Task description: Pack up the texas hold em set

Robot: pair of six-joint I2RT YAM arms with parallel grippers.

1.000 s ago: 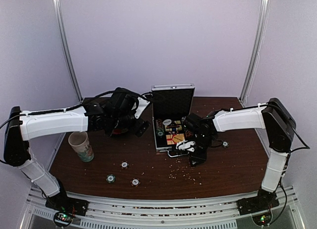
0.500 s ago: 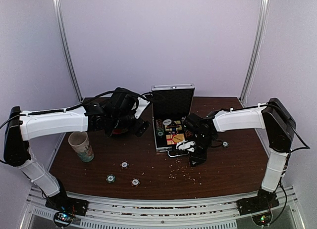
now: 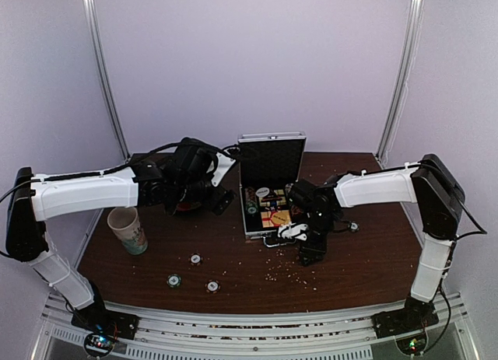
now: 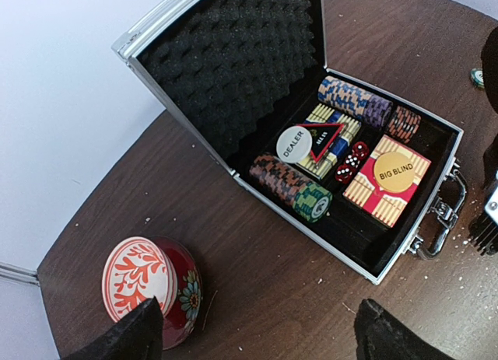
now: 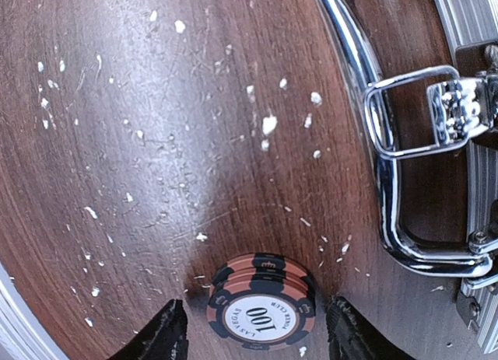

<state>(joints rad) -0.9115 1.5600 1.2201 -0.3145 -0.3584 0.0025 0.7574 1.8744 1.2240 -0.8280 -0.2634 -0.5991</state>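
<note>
Dark wood table runs out in front of you, with pale lilac walls behind it. Your silver case sits open at the far middle, its lid upright and lined with black foam. Inside you can see two rows of chips, a white DEALER disc, small red dice, and the red-yellow card box with the yellow BIG BLIND disc lying on top.

Your right gripper is low over the table on the near side of the case. Its fingers are parted on either side of a short stack of brown-and-black 100 chips, with a gap showing on each side, so it has released them. That stack rests on the wood just beside the case's metal handle, among white crumbs.

Your left gripper hangs wide apart and empty, left of the case, above the red-and-white bowl.

Loose chips lie near left, and one lies right of the case. A patterned paper cup stands at the left.
</note>
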